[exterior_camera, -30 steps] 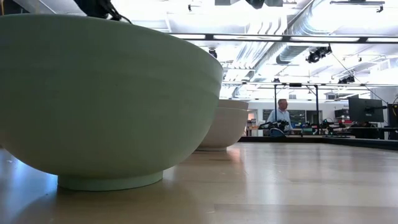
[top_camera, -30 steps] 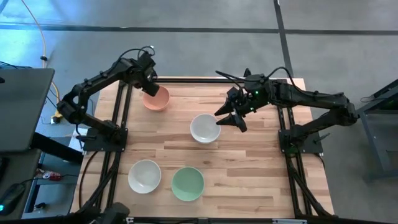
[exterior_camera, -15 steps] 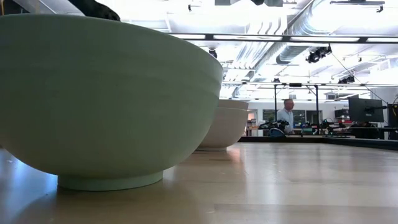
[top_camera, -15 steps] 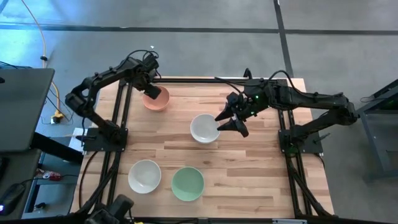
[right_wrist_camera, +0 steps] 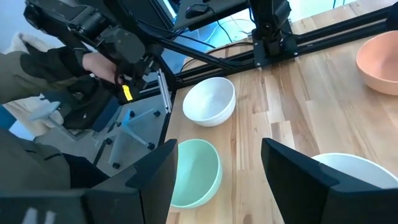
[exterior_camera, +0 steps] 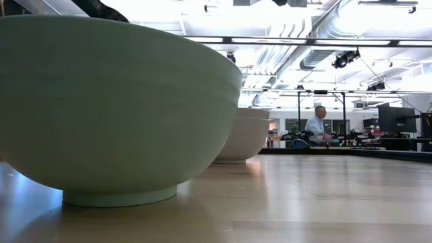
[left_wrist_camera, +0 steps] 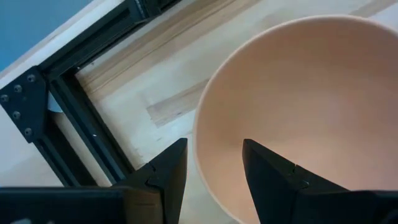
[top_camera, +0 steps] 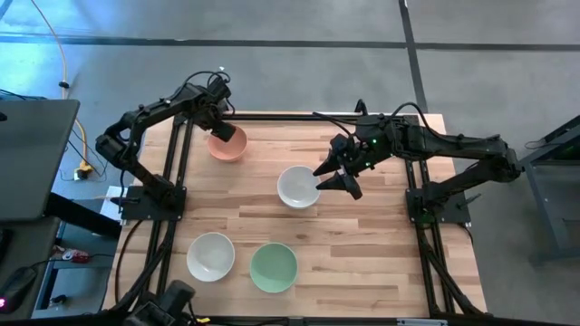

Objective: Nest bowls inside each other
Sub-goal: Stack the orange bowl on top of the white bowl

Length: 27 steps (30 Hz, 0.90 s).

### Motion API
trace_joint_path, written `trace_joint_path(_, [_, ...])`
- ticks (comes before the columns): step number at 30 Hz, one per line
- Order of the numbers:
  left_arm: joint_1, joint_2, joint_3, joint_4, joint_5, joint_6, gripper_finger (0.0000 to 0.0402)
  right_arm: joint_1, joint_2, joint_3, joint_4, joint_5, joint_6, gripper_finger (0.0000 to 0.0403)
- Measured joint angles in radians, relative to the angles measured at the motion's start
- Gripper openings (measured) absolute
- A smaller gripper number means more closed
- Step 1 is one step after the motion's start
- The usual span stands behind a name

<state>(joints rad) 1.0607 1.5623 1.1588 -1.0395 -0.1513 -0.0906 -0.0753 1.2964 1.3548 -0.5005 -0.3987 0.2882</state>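
Salmon bowl (left_wrist_camera: 298,106): upright, mouth up, round, no long axis; rim between parted fingers of left gripper (left_wrist_camera: 211,168). White bowl (top_camera: 298,186): upright, well below right gripper (top_camera: 332,175), fingers apart

My wooden table (top_camera: 362,244) carries four bowls apart from one another: a salmon bowl (top_camera: 227,144) near its far left corner, a white bowl (top_camera: 298,186) mid-table, and another white bowl (top_camera: 210,256) beside a mint bowl (top_camera: 274,267) along the near edge.
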Motion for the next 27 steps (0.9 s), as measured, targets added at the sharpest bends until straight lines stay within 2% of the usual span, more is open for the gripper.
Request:
trace_joint_path(9, [-0.003,0.034,-0.013,0.015,-0.032,0.005,0.0145,0.000,0.000,0.000,0.000,0.001,0.001,0.0224])
trace_joint_path(27, [0.030,0.111,-0.013,0.027,-0.030,0.009,0.0143,0.000,0.000,0.000,0.000,0.003,0.000,0.0224])
